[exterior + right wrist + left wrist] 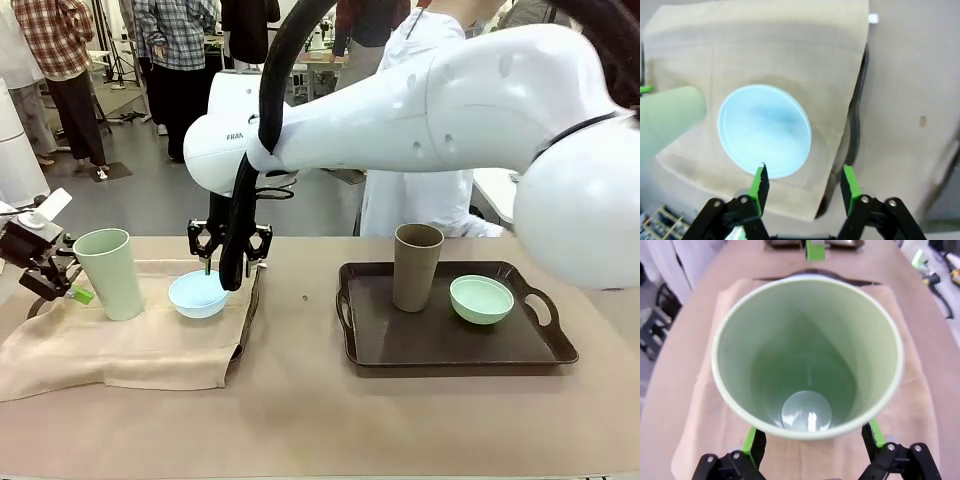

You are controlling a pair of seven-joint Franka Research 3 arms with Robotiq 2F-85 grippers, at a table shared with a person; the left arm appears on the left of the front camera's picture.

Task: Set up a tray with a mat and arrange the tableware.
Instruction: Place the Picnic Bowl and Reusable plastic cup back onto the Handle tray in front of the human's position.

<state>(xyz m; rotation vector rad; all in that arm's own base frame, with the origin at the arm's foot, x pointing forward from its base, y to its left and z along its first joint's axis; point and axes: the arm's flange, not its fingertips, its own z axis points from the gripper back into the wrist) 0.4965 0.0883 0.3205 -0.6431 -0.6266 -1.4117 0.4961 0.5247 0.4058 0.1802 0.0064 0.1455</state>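
Note:
A beige mat (pixel 130 345) lies over a dark tray (pixel 247 325) at the table's left. On the mat stand a pale green cup (pixel 110 272) and a light blue bowl (pixel 198 293). My left gripper (pixel 65 280) is open beside the cup; in its wrist view the cup (pixel 807 355) rises between the spread fingers (pixel 752 440). My right gripper (pixel 230 245) hangs open just above the bowl's far rim. From the right wrist, one fingertip (pixel 760 177) sits over the blue bowl (pixel 764 130) and the other over the mat's edge, with nothing gripped. A brown cup (pixel 416 265) and a mint green bowl (pixel 481 298) stand on a second tray.
The second dark tray (pixel 380 345), with handles, lies at the right. My right arm (pixel 420 100) spans the table from right to left at mid height. A person in white (pixel 400 205) stands at the far side. Bare tabletop (pixel 300 420) runs along the front edge.

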